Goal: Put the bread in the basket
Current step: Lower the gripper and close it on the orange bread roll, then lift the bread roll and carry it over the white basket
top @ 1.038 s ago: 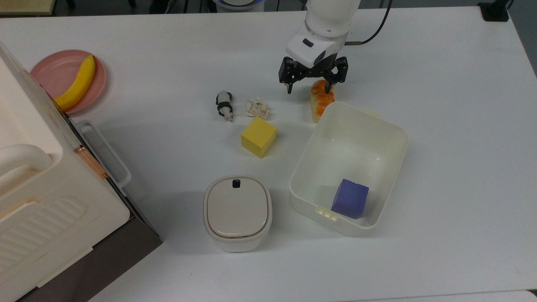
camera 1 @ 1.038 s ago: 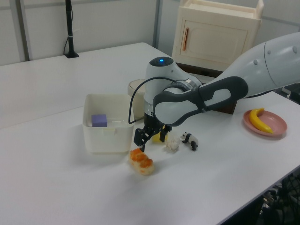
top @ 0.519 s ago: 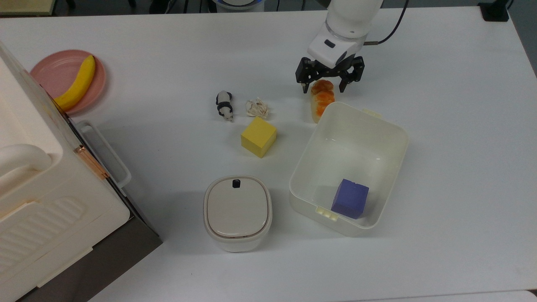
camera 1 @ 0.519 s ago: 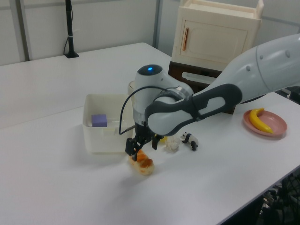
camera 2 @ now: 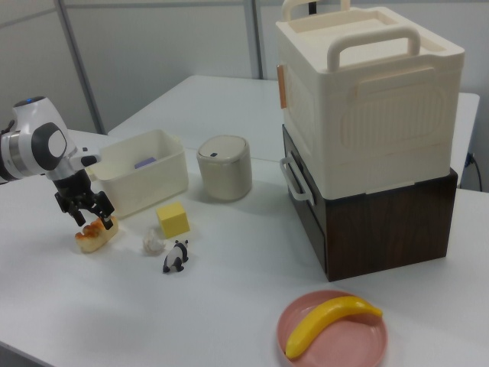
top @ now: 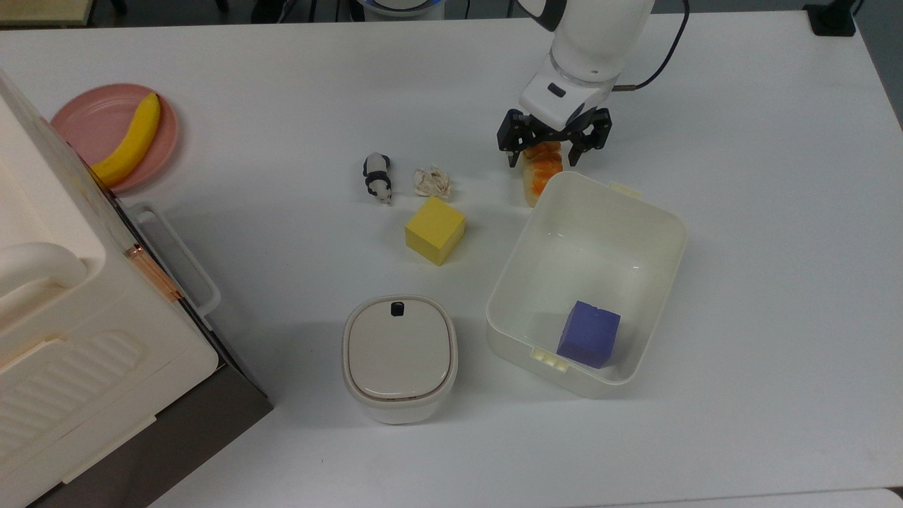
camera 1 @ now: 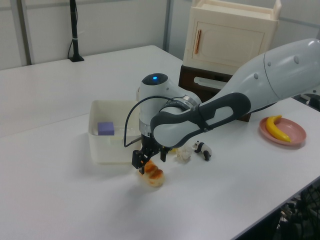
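Note:
The bread (top: 539, 176), an orange-brown glossy loaf with pale sides, lies on the white table right against the basket's far corner. My gripper (top: 543, 161) is open and low over the loaf's far end, one finger on each side of it. In the left view the gripper (camera 1: 148, 165) has a finger on each side of the bread (camera 1: 154, 176). The right view shows the gripper (camera 2: 92, 219) just above the bread (camera 2: 93, 236). The basket (top: 679, 236), a cream-white tub, holds a purple cube (top: 588, 334).
A yellow cube (top: 434, 230), a crumpled paper ball (top: 432, 181) and a toy panda (top: 377, 178) lie to the top view's left of the bread. A lidded white container (top: 399, 356), a big white box (top: 70, 339) and a pink plate (top: 92, 116) with a banana (top: 130, 141) stand further left.
The gripper has shifted to the top view's right, centred over the bread's far end, and come down around it. It stays open. The bread has not moved.

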